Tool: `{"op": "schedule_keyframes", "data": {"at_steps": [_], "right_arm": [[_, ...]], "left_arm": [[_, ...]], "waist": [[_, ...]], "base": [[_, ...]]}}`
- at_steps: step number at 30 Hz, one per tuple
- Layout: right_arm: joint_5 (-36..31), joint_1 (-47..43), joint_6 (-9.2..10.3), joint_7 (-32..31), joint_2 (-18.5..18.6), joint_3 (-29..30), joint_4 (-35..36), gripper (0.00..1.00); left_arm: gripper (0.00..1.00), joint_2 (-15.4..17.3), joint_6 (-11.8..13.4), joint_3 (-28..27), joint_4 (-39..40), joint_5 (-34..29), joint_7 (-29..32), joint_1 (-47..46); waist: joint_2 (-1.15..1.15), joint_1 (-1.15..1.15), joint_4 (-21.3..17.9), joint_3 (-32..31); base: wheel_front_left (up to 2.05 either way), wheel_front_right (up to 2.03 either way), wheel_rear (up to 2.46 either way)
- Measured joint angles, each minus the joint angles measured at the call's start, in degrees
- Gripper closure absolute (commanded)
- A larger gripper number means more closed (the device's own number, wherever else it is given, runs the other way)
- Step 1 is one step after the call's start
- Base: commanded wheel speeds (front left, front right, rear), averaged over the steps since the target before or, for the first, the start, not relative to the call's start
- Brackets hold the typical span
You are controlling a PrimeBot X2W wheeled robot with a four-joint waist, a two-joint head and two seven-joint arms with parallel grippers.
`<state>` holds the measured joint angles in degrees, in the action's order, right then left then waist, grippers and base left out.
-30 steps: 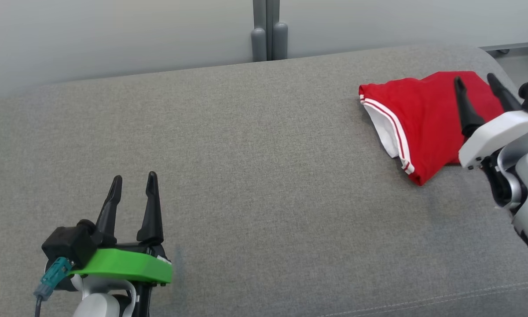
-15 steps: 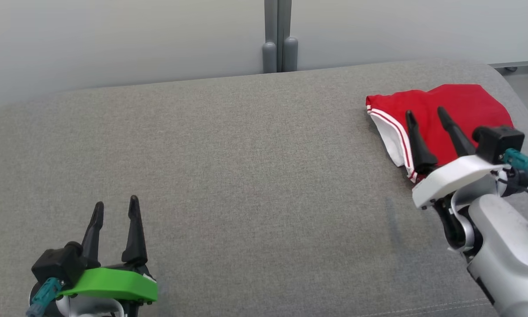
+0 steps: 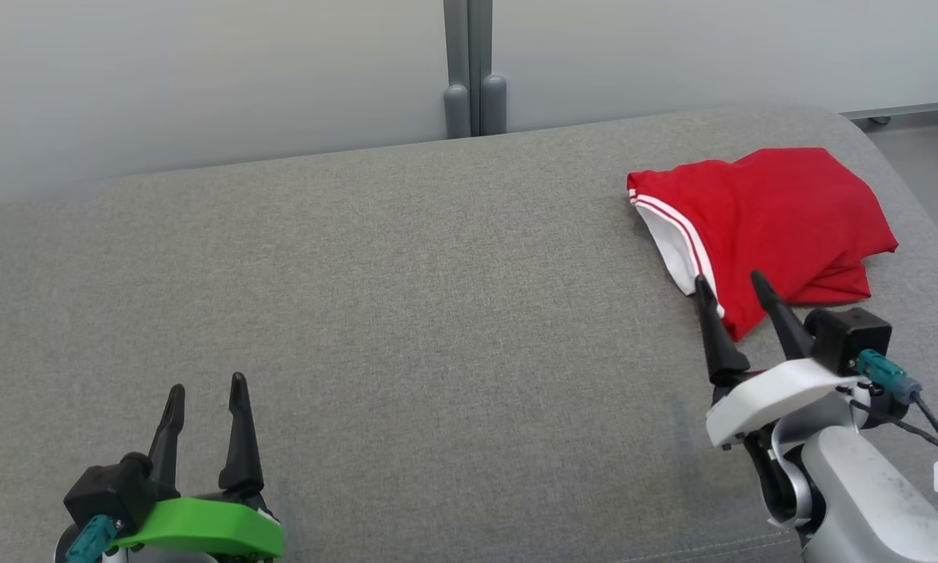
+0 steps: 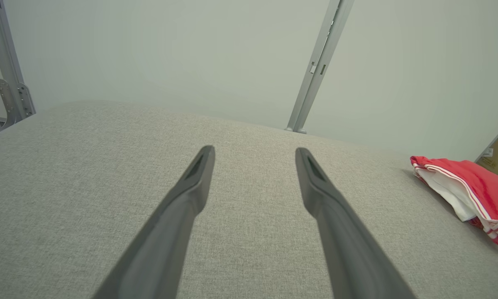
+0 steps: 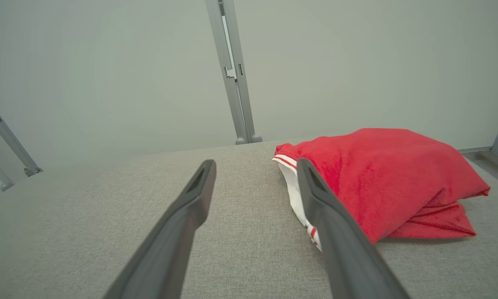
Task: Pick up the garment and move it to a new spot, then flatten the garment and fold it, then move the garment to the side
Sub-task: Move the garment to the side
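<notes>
Head view is showing the red garment (image 3: 766, 227) lying in folded layers at the far right of the grey cushion (image 3: 438, 313), close to its rounded edge. The right gripper (image 3: 729, 278) is drawing back above the cushion, toward the near side, with its fingers spread and holding nothing; it is not touching the garment. The left gripper (image 3: 207, 383) is waiting well apart, also spread and empty. A careless sweep by the right fingers is likely risking a snag on the loose striped hem, pulling the layers open or nudging the garment toward the edge.
</notes>
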<state>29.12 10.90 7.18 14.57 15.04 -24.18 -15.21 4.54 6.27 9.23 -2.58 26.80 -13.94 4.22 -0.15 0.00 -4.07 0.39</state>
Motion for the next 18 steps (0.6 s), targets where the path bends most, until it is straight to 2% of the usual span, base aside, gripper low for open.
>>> {"op": "schedule_keyframes", "data": {"at_steps": [5,18], "right_arm": [[-2.03,-1.76,0.0,0.0,-2.48,-0.33,0.94,0.0],[-5.59,-5.73,0.0,0.0,-4.47,1.37,1.77,0.0]], "left_arm": [[0.0,-0.13,0.31,-0.01,-0.2,-0.36,-0.29,0.59],[0.0,-0.24,0.32,-0.08,-0.49,-2.13,-0.3,1.79]], "waist": [[0.0,0.0,-0.12,-0.18],[0.0,0.0,0.65,-0.65]], "base": [[0.0,0.0,0.0],[0.0,0.0,0.0]]}}
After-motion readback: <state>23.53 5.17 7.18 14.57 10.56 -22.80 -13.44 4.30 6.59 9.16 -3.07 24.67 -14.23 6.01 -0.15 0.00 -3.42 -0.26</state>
